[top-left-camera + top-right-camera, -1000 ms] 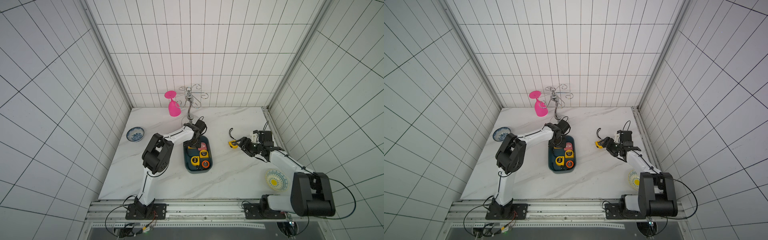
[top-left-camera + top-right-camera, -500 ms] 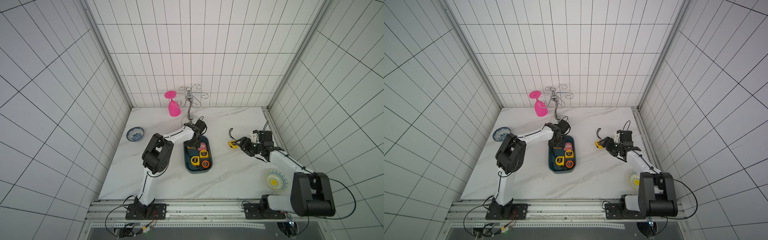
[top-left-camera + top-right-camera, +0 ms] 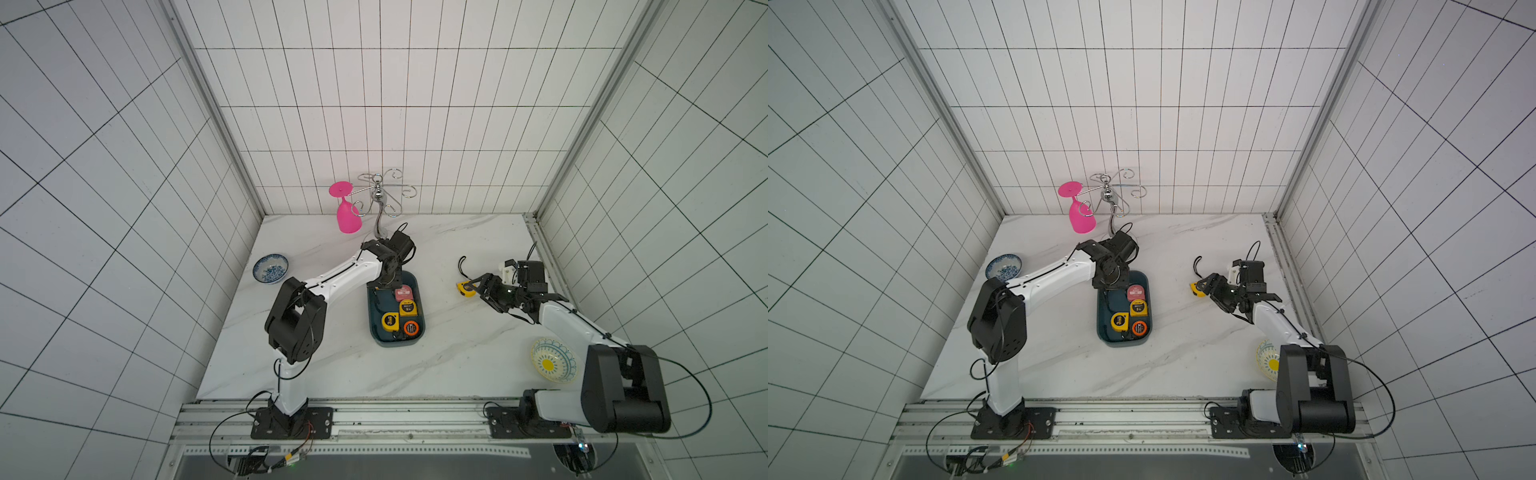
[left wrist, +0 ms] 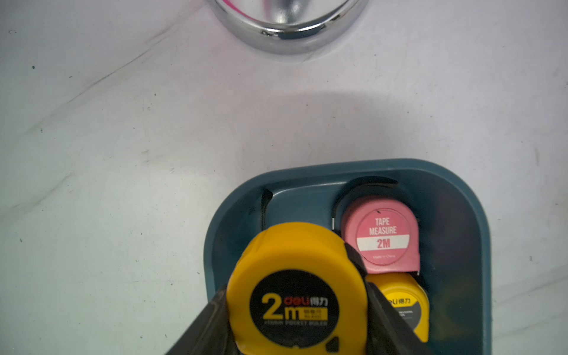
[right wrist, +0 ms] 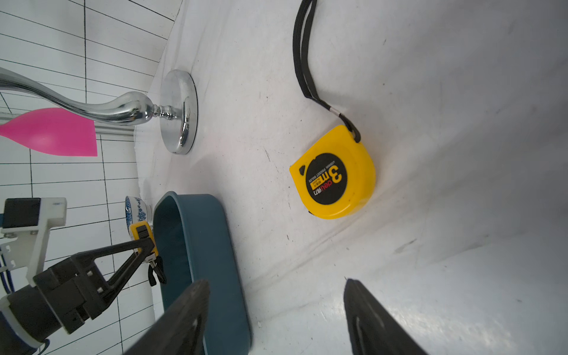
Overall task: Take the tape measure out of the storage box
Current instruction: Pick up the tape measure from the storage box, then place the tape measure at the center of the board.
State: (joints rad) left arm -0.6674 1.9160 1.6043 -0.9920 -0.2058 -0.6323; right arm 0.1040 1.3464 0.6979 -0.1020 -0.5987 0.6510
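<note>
A white marble table point(image 3: 457, 365) fills the tiled booth; over the far end of the blue storage box point(image 4: 368, 163) the left gripper point(image 4: 295, 289) pinches a yellow tape measure point(image 4: 296, 261), seemingly mid-lift. Next it needs carrying past the rim, minding the chrome rack point(image 5: 179, 110) just beyond, while the right gripper point(image 5: 275, 284) hangs spread near a loose tape point(image 5: 333, 172).
</note>
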